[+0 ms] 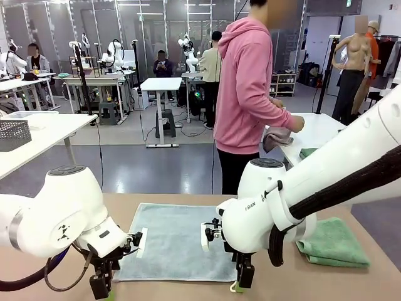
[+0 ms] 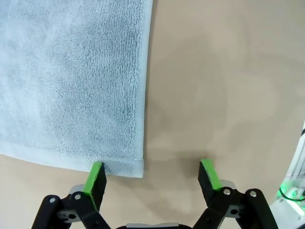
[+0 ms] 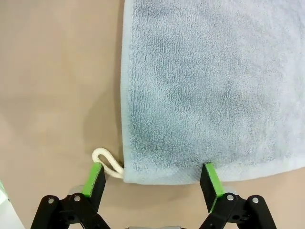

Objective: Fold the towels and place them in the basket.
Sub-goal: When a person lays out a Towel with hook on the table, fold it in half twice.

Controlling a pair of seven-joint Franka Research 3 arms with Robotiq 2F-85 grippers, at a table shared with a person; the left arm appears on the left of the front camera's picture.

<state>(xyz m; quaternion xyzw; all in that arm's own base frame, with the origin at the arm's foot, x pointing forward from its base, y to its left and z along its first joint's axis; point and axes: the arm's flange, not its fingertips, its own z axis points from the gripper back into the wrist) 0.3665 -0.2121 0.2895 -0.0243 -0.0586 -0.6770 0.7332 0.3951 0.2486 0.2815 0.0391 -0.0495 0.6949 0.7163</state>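
Grey towel lies flat mid tabletop. Green towel is bunched at lower right of front view. Basket looks to be well apart, on a white table at upper left. L pincer & R pincer are both spread, nothing pinched, each low over a near corner of grey towel.

Risks, as I judge:
- L wrist view: corner sits off-centre. One pad is over the hem, other pad over bare tabletop. Closing here could catch just a sliver of hem, which slips out on the lift.
- R wrist view: white loop lies just beside one pad. Pincer might nip loop only, or loop plus thin edge, so weak hold & corner drops.
- If one side holds & other doesn't, towel drags skewed and fold comes out crooked.
- Terry is limp: lifted by 2 corners, the middle sags & may crease.
- Pads going too low would scrape tabletop.
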